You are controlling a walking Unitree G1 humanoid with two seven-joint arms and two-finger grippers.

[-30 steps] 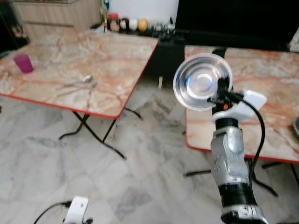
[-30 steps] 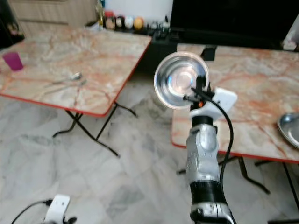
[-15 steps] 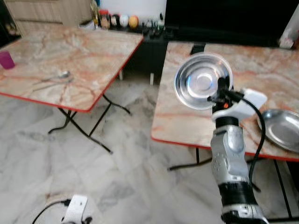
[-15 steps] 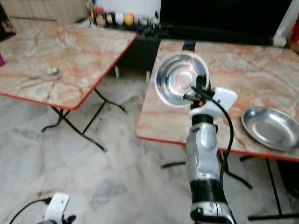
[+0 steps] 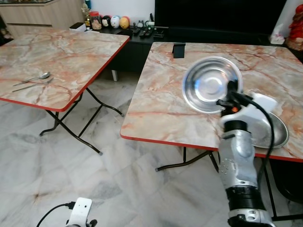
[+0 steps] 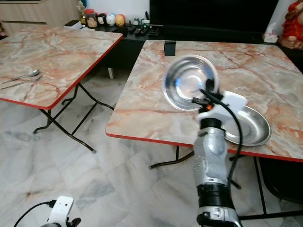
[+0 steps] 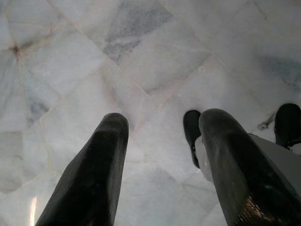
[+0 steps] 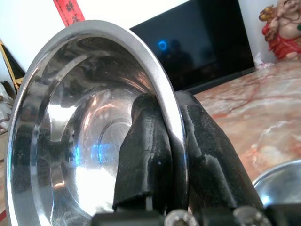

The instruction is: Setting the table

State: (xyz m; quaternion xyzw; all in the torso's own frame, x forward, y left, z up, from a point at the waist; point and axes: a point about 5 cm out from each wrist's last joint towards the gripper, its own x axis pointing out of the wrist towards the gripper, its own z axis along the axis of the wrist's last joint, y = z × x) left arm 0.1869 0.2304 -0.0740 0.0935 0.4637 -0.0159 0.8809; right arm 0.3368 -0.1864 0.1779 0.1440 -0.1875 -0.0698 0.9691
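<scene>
My right gripper is shut on the rim of a shiny steel bowl, held upright on edge above the near marble table. The wrist view shows the bowl pinched between two black fingers. A second steel dish lies on that table by its near right edge, partly behind my forearm. On the left table lie a spoon and a fork side by side. My left gripper hangs open above the floor.
A small dark stand sits at the near table's far edge. A low black cabinet with jars and remotes runs behind both tables, under a dark TV. Marble floor lies between the tables' folding legs.
The camera has swung right and closer: the right table now fills the middle and the second dish has come further into view. The bowl stays in my right gripper. The purple cup has left the picture.
</scene>
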